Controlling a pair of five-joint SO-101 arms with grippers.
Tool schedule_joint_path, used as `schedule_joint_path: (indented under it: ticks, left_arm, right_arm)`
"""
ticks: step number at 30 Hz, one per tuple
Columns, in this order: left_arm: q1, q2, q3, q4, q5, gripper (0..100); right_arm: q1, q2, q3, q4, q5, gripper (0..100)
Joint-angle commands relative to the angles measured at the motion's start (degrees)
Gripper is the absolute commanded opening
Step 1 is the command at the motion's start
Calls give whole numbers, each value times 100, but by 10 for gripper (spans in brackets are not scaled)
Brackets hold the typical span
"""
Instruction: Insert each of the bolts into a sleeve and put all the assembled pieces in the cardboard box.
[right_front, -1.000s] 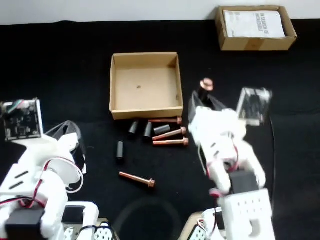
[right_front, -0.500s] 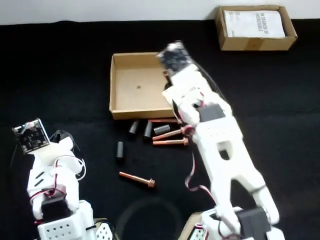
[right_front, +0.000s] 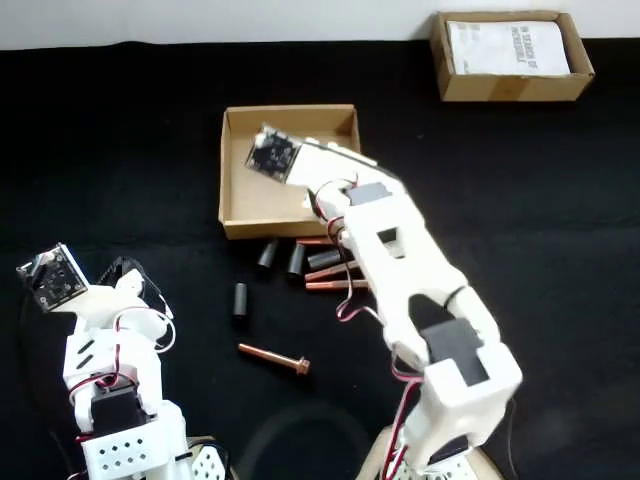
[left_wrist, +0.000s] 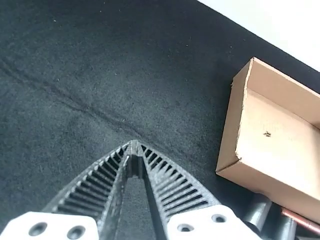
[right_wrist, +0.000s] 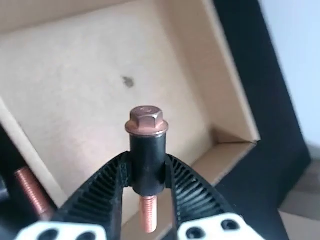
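Bolt (right_wrist: 146, 121), copper-toned with a hex flange head, sits through a black cylindrical sleeve (right_wrist: 146, 170). The right claw (right_wrist: 147, 162), with ribbed black fingers, is clamped on the sleeve above the plain matte floor of the cardboard box (right_wrist: 75, 65). Left claw (left_wrist: 134, 150): ribbed tips pressed together, holding nothing, over the black felt-like surface (left_wrist: 75, 65).

Coppery metal bolt (right_wrist: 146, 121), matt dark sleeve (right_wrist: 146, 161)
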Motion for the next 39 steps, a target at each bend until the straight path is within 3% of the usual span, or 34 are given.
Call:
schedule_joint_path:
  ticks: [1, 8, 14, 18, 24, 30, 33, 39]
  left_arm:
    - [-40, -40, 101, 18, 53, 20]
    - [-22, -40, 101, 18, 53, 20]
    - [-22, -40, 101, 18, 53, 20]
    - [-13, -40, 101, 18, 53, 20]
    - [-13, -40, 101, 18, 53, 20]
    - [-13, -31, 101, 35, 62, 22]
    - [-13, -31, 101, 44, 62, 22]
    - [-40, -31, 101, 44, 62, 22]
  right_arm:
    - [-145, 330, -356, -382, 158, 7]
    - [-382, 796, -295, -514, 132, 19]
    - [-497, 708, -505, 48, -281, 211]
    - [-593, 251, -813, 453, -765, 205]
    - [-963, -945, -1095, 1411, -2769, 180]
    - [-1534, -2246, -1103, 3116, -5952, 180]
    - [-1675, -2475, -1051, 3688, -7191, 180]
    - [-1754, -1877, -1051, 4198, -8598, 180]
